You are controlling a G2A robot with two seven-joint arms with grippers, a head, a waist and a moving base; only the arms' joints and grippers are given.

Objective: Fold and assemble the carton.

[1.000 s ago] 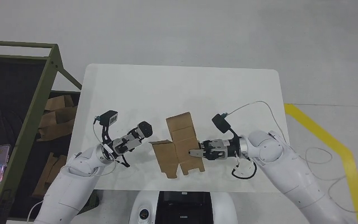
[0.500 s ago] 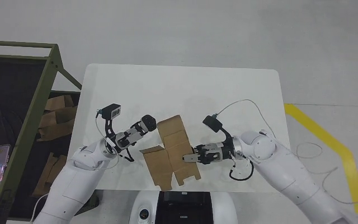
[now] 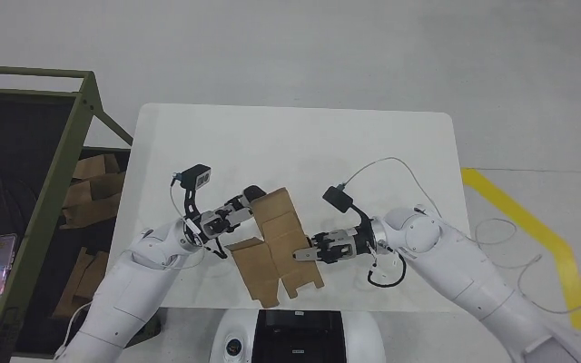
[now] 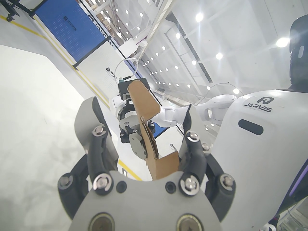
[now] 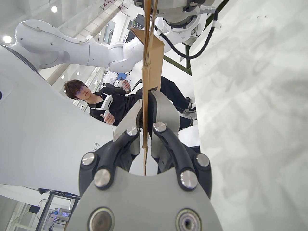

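Over the white worktop [image 3: 381, 145], right gripper [image 3: 301, 256] jaws are clamping the carton [image 3: 277, 238]; left gripper [image 3: 253, 194] jaws are standing apart astride it, contact unclear.

Carton [image 3: 277, 240] — 1 brown corrugated blank, unassembled, with creased panels and flaps spread out. Position: toward the 6 o'clock edge of the white table [image 3: 381, 145], near mid-width. The long axis runs roughly from 11 o'clock to 5 o'clock. 1 flap juts toward 9 o'clock; notched flaps sit at the 5 o'clock end. The 3 o'clock edge is pinched in the right gripper [image 3: 300, 256] — the 11 o'clock end sits between the spread fingers of the left gripper [image 3: 253, 194].
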